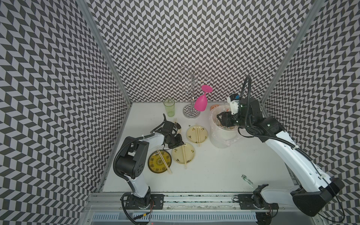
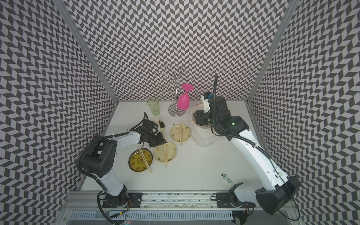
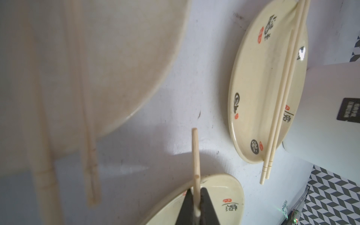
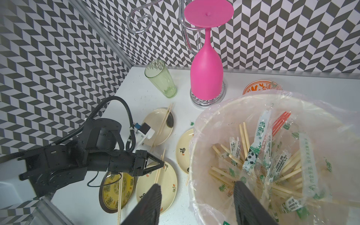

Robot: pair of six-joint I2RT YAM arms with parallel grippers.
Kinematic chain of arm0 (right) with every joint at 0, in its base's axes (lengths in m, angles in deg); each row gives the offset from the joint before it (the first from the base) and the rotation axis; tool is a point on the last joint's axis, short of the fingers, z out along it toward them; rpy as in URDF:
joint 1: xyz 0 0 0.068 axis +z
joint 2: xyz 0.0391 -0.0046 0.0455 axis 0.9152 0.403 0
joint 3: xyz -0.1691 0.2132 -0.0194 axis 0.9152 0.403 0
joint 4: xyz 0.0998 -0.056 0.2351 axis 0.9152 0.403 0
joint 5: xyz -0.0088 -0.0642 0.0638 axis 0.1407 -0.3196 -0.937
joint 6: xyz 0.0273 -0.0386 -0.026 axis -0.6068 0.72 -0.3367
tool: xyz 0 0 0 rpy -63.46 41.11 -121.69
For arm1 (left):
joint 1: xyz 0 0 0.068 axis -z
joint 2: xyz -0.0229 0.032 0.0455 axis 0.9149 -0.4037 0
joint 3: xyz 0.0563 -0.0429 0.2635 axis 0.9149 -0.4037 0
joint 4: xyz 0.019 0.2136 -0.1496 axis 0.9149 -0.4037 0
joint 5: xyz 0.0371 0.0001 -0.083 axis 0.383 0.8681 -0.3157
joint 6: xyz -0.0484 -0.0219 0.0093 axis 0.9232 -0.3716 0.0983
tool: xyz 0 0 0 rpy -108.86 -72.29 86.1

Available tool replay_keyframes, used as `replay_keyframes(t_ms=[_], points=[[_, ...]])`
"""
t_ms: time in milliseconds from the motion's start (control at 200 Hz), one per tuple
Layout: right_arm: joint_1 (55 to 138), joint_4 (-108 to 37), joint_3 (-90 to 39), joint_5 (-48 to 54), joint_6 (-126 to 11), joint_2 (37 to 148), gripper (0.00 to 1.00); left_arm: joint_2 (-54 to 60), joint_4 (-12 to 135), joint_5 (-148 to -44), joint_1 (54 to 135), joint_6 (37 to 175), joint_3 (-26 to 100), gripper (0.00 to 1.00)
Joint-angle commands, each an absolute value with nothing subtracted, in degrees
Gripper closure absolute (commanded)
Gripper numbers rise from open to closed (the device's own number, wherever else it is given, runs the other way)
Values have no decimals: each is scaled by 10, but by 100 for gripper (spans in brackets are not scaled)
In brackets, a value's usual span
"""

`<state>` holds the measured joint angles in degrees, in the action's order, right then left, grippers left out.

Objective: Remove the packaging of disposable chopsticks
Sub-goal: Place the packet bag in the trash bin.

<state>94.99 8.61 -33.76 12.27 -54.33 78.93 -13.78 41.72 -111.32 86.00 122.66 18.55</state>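
Mia: What was the biggest thing?
Ben: The white table [image 1: 214,175]. Next came the white bucket [image 1: 224,134] with a clear bag [image 4: 214,116] in it, far back on the right arm [image 1: 292,155]'s side.
Mia: What was the right gripper [image 4: 197,184] doing?
Ben: It hung over the bucket's rim. Its two fingers [image 4: 150,204] stood wide apart, and nothing was between them.
Mia: And the left gripper [image 3: 196,194]?
Ben: It was pinching a chopstick pair [image 3: 195,155] at the edge of a cream plate [image 1: 190,153]. The sticks lay across that plate, and one end poked out past the rim.
Mia: Were there more plates?
Ben: Yes. A second cream plate [image 1: 202,134] sat just beside the bucket, a dark yellow plate [image 1: 153,163] sat nearest the front, and a fourth plate [image 4: 153,120] was partly under the left arm [image 1: 155,139]. Each one had bare chopsticks [image 3: 281,101] lying on it.
Mia: Where was the packaging [image 4: 253,153]?
Ben: Lots of panda sleeves [image 4: 262,124] lay in the bucket, mixed with loose sticks [image 4: 246,136]. One more sleeve [image 1: 247,179] lay alone on the table by the right arm's base.
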Motion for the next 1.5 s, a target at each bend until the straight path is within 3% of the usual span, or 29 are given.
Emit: replay_keyframes(t_ms=[0, 451, 1096, 1277, 1497], points=[[952, 51, -338, 117, -530, 782, 40, -142, 403, -1106, 856, 1224, 203, 85], [952, 51, -340, 114, -529, 784, 39, -123, 395, -1099, 855, 1233, 208, 70], [952, 96, -353, 158, -554, 767, 39, 10, 357, -1070, 850, 1238, 260, 66], [952, 180, -348, 181, -602, 730, 41, 91, 387, -992, 851, 1200, 276, 66], [952, 367, -314, 218, -749, 663, 41, 240, 481, -896, 852, 1134, 208, 61]])
